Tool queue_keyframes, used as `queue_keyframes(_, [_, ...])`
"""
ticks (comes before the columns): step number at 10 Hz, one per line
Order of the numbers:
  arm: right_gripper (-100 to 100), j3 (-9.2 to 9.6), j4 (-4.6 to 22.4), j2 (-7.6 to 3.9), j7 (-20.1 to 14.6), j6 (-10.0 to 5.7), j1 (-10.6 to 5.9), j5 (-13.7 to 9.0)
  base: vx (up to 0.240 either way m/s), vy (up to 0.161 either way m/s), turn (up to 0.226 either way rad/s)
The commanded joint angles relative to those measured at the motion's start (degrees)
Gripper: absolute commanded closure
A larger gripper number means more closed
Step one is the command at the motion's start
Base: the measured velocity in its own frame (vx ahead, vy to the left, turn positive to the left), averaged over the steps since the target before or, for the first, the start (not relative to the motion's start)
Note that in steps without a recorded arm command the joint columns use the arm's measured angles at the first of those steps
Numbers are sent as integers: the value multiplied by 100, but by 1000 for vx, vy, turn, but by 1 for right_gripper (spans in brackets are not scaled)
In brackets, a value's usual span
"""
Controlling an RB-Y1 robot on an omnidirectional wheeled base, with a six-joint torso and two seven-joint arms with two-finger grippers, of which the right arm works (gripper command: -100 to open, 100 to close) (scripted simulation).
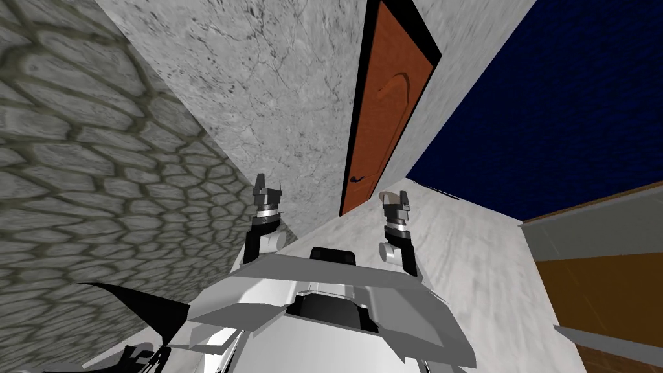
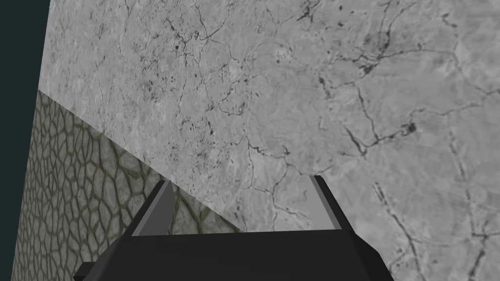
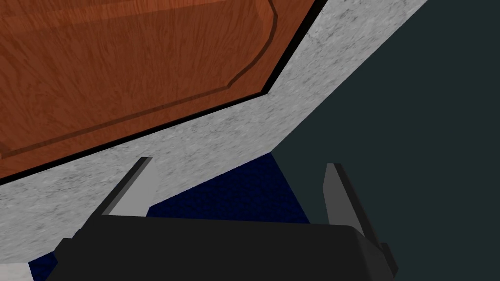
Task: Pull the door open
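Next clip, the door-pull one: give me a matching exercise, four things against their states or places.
Things:
1. reddish-brown panelled wooden door
2. small dark lever handle
3. left gripper
4. right gripper

States or places:
A. open, facing the grey veined wall
B. shut in its black frame
C. open, aimed near the door's frame and the dark blue wall
D. at the door's edge, nothing gripping it

Pairs: 1-B, 2-D, 3-A, 4-C.
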Motion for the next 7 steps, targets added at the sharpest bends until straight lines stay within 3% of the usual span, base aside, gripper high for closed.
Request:
queue_keyframes(1, [-100, -13, 207, -18, 17, -14, -45, 31, 65, -97, 224])
queue_keyframes(7, [-100, -124, 928, -142, 27, -1, -212, 106, 54, -101, 195])
